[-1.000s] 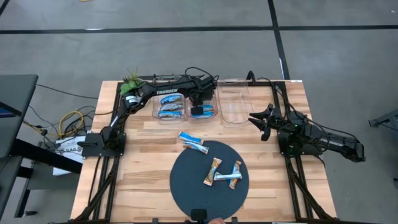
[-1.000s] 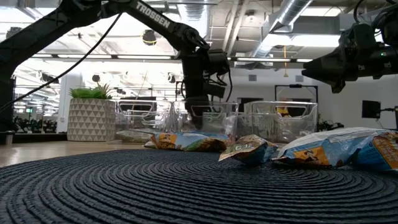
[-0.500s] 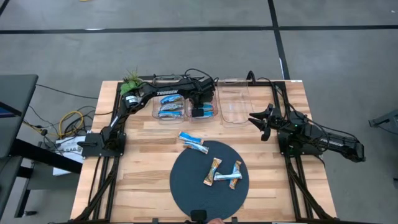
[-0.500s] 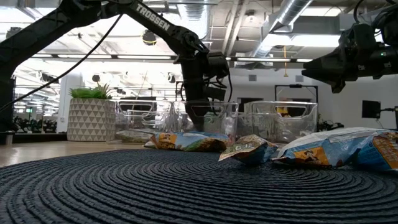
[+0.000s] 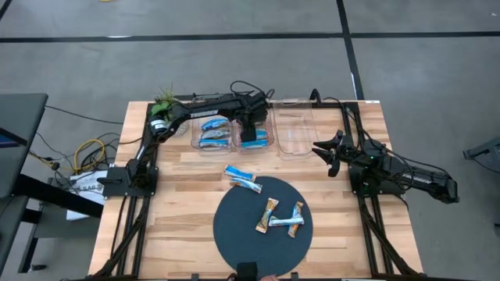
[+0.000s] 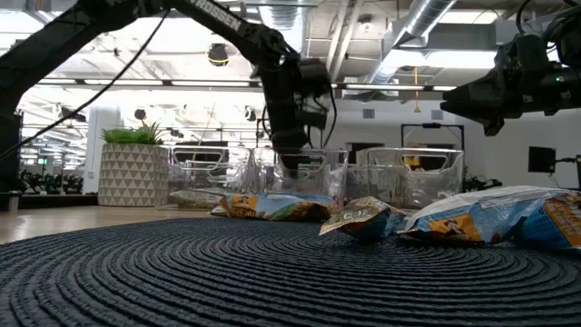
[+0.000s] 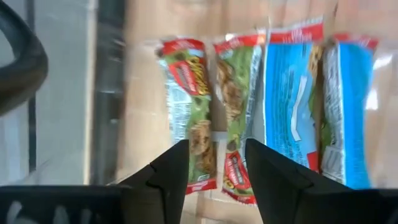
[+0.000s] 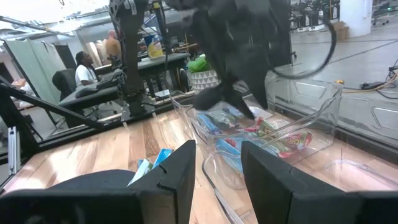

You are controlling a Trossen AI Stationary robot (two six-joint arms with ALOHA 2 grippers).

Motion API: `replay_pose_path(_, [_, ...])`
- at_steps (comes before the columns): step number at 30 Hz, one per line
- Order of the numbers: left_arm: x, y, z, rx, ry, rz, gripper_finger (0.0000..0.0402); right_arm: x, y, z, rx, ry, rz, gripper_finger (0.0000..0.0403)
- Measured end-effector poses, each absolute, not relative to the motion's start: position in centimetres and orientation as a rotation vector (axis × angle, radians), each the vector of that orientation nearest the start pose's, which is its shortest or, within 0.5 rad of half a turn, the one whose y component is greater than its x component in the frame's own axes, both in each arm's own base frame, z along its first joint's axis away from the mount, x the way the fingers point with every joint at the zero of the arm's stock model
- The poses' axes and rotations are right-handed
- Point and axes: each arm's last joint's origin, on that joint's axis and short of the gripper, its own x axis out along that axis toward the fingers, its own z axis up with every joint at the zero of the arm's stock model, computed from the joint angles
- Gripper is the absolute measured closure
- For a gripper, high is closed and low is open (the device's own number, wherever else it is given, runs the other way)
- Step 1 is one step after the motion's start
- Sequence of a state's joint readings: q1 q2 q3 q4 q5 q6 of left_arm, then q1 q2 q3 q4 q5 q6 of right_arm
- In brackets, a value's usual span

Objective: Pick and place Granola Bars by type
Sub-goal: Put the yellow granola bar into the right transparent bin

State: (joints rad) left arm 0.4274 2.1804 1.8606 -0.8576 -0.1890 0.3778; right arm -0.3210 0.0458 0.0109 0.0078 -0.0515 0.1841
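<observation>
Grey concrete floor surrounds a pale wooden table (image 5: 187, 226), at whose far edge three clear plastic bins stand side by side. Reaching in from its base at the table's left side, the left arm holds the left gripper (image 5: 248, 127) above the middle bin (image 5: 255, 133); its wrist view looks straight down between two parted fingers (image 7: 168, 171) with nothing between them, onto granola bars lying flat on the bin floor, two green-and-red ones (image 7: 211, 106) beside two blue-and-white ones (image 7: 317, 99). The left bin (image 5: 212, 133) holds several blue-and-white bars (image 5: 212, 140), and the right bin (image 5: 297, 129) shows no bars from above. A potted plant (image 5: 164, 100) sits at the far left corner of the table. Near the front, a dark round mat (image 5: 234, 234) carries three bars: two tan ones (image 5: 269, 214) and a blue-and-white one between them. Two more blue-and-white bars (image 5: 242, 178) lie at the mat's far edge, partly on the wood. From table height these wrappers show crumpled on the woven mat (image 6: 227, 272), with the bins behind them. The right gripper (image 5: 330, 153) hovers over the table's right side, near the right bin and well apart from the bars; its fingers (image 8: 180, 165) stand parted and grip nothing. In the room beyond, a person (image 8: 82, 68) sits at a desk.
</observation>
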Motion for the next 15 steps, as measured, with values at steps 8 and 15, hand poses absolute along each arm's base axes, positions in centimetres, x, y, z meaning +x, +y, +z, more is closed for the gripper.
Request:
replay_pose_path(8, [40.6, 17.8, 26.6, 0.053, 1.089, 0.355, 0.0246, 9.5, -3.0, 16.4, 0.188, 0.002, -0.271, 0.028])
replay_pose_path(15, [40.7, 14.0, 31.3, -0.032, 0.872, 0.353, 0.0246, 9.5, -3.0, 16.4, 0.188, 0.002, -0.271, 0.028])
